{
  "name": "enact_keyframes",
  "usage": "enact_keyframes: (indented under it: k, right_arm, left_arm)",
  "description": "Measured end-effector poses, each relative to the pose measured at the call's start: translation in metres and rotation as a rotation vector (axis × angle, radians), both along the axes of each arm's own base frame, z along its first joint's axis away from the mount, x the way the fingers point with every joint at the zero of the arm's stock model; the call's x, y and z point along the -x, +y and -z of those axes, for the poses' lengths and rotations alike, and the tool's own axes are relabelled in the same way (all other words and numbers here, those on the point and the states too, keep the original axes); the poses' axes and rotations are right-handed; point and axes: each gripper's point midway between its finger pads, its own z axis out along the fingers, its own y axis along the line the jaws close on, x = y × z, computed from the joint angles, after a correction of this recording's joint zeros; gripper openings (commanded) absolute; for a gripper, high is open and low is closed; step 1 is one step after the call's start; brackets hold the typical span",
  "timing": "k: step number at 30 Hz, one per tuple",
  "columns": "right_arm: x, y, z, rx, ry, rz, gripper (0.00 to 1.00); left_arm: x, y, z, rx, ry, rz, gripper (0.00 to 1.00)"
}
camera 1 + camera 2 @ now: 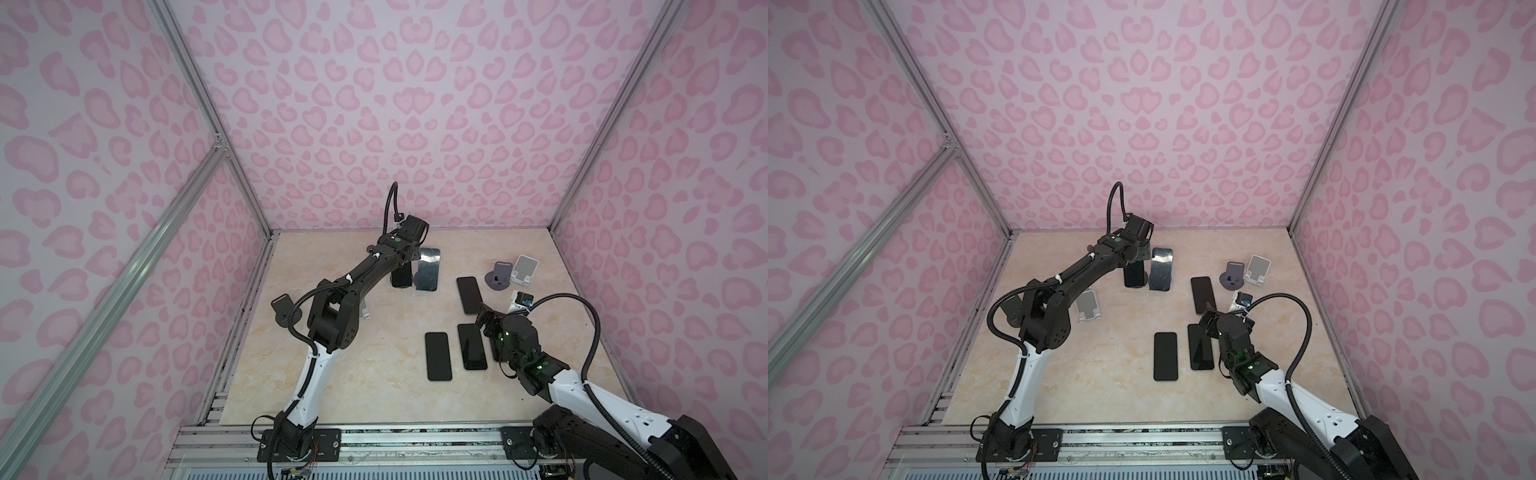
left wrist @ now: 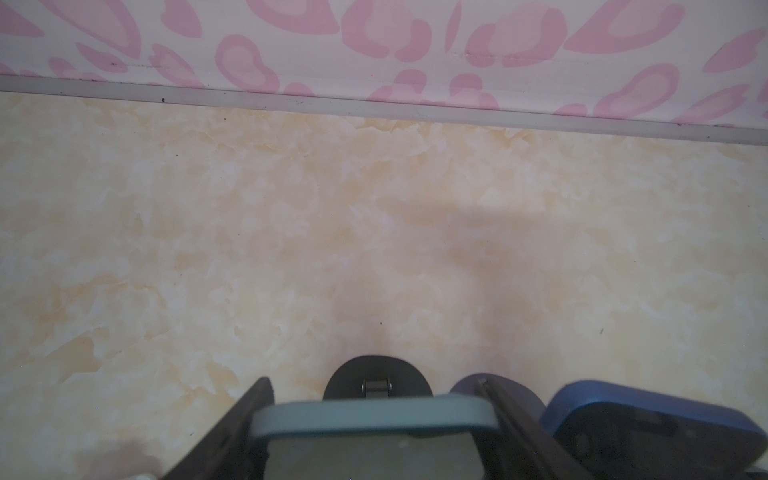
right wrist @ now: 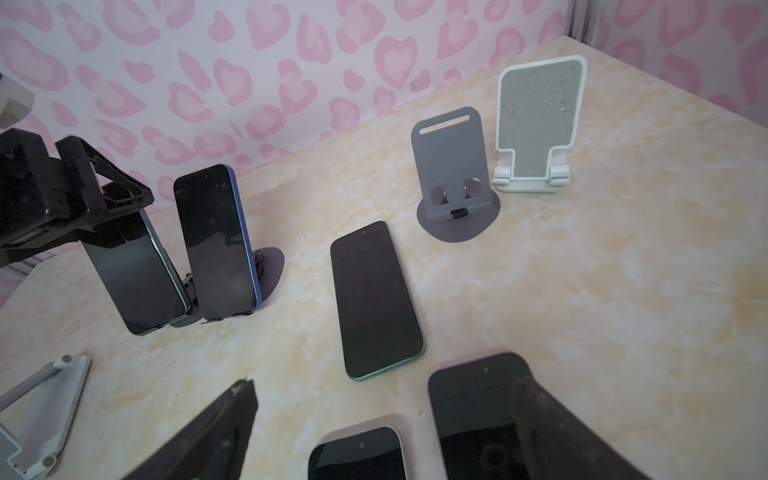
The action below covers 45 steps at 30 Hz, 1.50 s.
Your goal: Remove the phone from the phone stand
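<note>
A dark phone [image 3: 133, 274] with a grey-green rim [image 2: 374, 415] stands upright on a phone stand with a black round base [image 2: 376, 374], at the back middle of the table. My left gripper [image 2: 374, 395] comes down over the phone's top end, and each finger presses against one long side of it. In both top views the gripper [image 1: 405, 257] covers the upper half of the phone [image 1: 401, 277] [image 1: 1133, 276]. My right gripper [image 3: 382, 386] hangs open at the front right [image 1: 484, 316], above phones that lie flat.
A blue phone [image 1: 428, 270] leans on a purple stand [image 3: 270, 266] right beside the held one. Four phones lie flat [image 1: 469, 294] [image 1: 438, 355] [image 1: 471, 347]. A grey stand [image 1: 498, 276] and a white stand [image 1: 524, 270] stand bare at the back right. Another white stand [image 1: 1088, 309] sits under the left arm.
</note>
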Motion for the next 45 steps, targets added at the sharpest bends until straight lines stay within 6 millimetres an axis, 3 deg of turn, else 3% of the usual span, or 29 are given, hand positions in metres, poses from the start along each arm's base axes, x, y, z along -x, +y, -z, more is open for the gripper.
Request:
enact_keyframes:
  k: [6,21,45]
  right_arm:
    - [0.000,0.000,0.000,0.000,-0.001,0.000,0.98]
    - [0.000,0.001,-0.001,-0.004,-0.003,-0.003,0.98]
    - [0.000,0.001,-0.001,-0.005,-0.003,-0.006,0.98]
  left_arm:
    - [0.003,0.000,0.000,-0.011,0.000,0.012,0.67]
    - [0.033,0.004,-0.004,-0.057,0.030,0.064,0.66]
    - [0.039,0.003,-0.002,-0.080,0.028,0.093,0.63]
